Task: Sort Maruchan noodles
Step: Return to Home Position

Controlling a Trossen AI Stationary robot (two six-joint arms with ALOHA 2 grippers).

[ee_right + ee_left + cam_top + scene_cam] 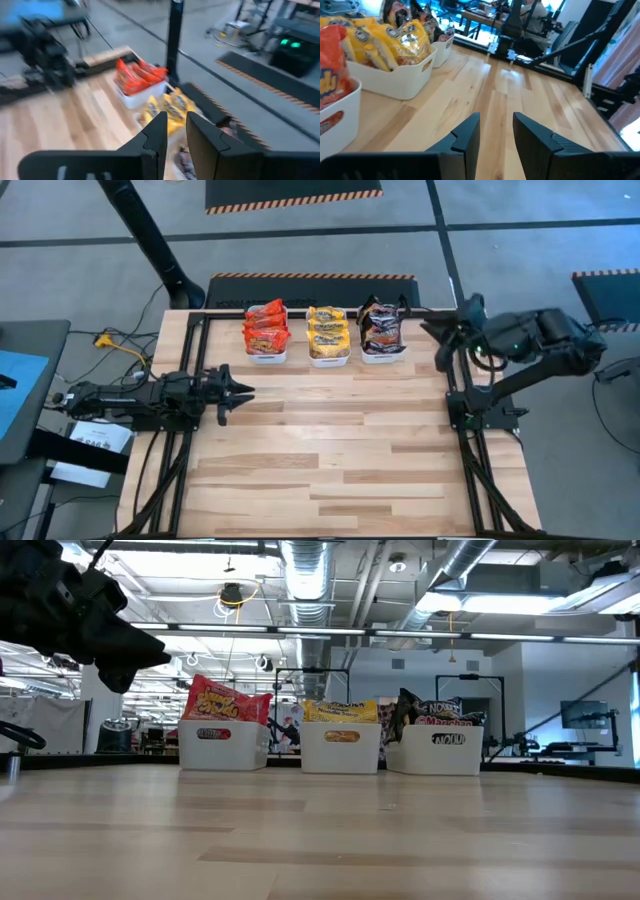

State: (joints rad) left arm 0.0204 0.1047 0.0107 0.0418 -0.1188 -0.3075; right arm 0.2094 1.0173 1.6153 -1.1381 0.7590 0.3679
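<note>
maruchan noodles (328,330), in three white tubs (341,755): probably light, crinkly, slippery, brittle, so pinch gently at an edge; left gripper (496,116) and right gripper (176,116) empty, fingers apart.

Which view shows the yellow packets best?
The high view: it looks down on all the yellow packets in the middle tub. The low view shows only the tops; both wrist views show part.

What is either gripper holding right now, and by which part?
Nothing is held: the left gripper and right gripper are both open and empty; the noodle packets lie in the white bins.
</note>
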